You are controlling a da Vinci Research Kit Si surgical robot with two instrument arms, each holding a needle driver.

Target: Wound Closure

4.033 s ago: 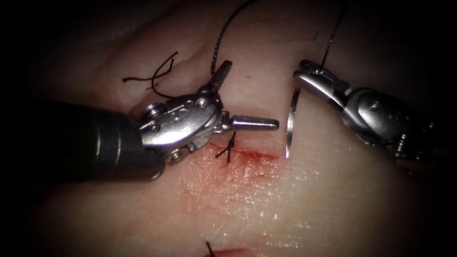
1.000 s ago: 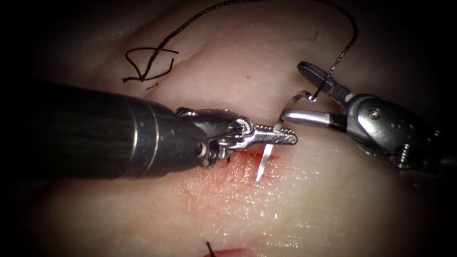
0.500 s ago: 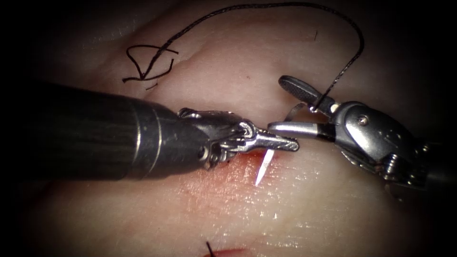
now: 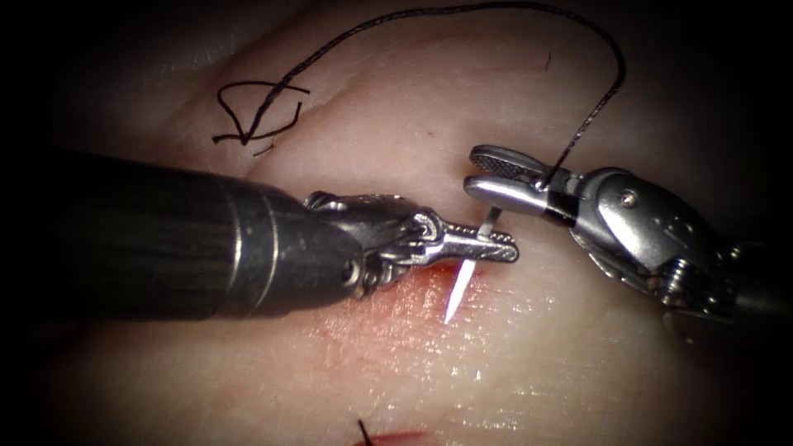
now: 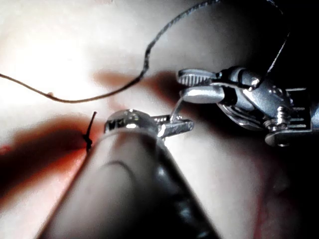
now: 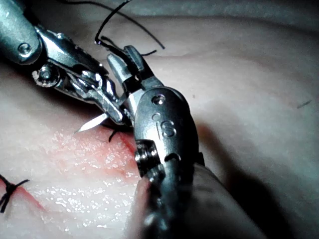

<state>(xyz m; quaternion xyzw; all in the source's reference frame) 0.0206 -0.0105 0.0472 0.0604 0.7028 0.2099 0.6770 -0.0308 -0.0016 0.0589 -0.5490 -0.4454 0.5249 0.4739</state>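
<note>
Above the reddened cut (image 4: 413,277), the curved needle (image 4: 459,287) shows as a thin, bright steel sliver, its sharp tip free of the tissue (image 4: 537,355) and pointing down over the red fluid (image 4: 388,318). Jaws of the left tool (image 4: 487,246) are clamped on the needle a short way behind the tip. Jaws of the right tool (image 4: 489,172) stand slightly parted near the needle's rear stretch (whether they touch it cannot be told). Black braided thread (image 4: 496,10) arches over the tissue to a loose tangle (image 4: 256,111). A stamped "S" is readable on the right tool's housing (image 6: 167,127).
</note>
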